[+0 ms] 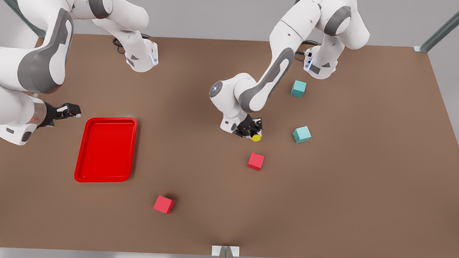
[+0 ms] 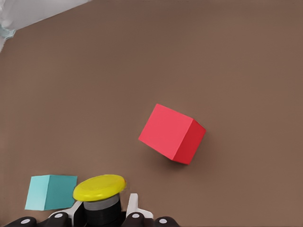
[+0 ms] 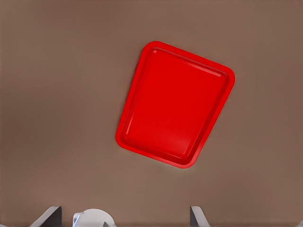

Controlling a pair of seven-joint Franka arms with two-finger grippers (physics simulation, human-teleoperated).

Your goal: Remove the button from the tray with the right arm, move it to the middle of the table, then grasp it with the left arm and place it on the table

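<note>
Holding the button [image 1: 255, 136] between its fingers, the left gripper [image 1: 249, 129] hangs over the middle of the counter [image 1: 327, 195], clamped on the dark body with the yellow cap pointing out sideways across the gripper's own line. Bare counter lies just beneath, so setting down is a short drop; a red cube [image 1: 255, 161] sits near, ahead of the fingertips. The right gripper [image 1: 68, 109] waits beside the tray [image 1: 105, 150], fingers apart and holding nothing.

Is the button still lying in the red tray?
No, the tray holds nothing, and the button sits clamped in the left hand above the table, near a red cube.
</note>
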